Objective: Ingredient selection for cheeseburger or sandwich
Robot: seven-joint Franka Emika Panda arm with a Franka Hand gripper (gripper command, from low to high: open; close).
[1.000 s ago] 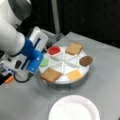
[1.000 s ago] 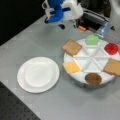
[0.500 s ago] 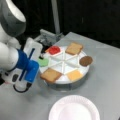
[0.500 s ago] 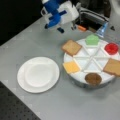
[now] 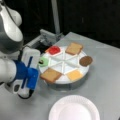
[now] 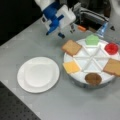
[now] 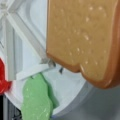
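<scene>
White segmented tray (image 5: 65,65) held six ingredient pieces, one per outer wedge: two tan toast squares (image 5: 51,75) (image 5: 74,48), one red disc (image 5: 53,50), one green leaf blob (image 5: 44,61), one yellow square (image 5: 74,74), one dark brown disc (image 5: 86,60). The same six counted in the opposite front view: toast (image 6: 71,47) (image 6: 113,67), green (image 6: 92,39), red (image 6: 111,48), yellow (image 6: 71,66), brown (image 6: 93,78). One white paper plate (image 6: 38,74) sat on the grey table (image 6: 30,42), well apart from the tray, nothing on it; no stack assembled. One gripper (image 6: 65,32), white and blue, hung over the table just beside the tray's edge nearest a toast square, holding nothing as far as visible; jaws were fully open. In a front view its fingertips were visible. Wrist view alone showed the nearer toast (image 7: 82,37) overhanging its wedge wall, with green blob (image 7: 37,100) and a red sliver (image 7: 3,80) below; plate, yellow and brown pieces were out of that frame
</scene>
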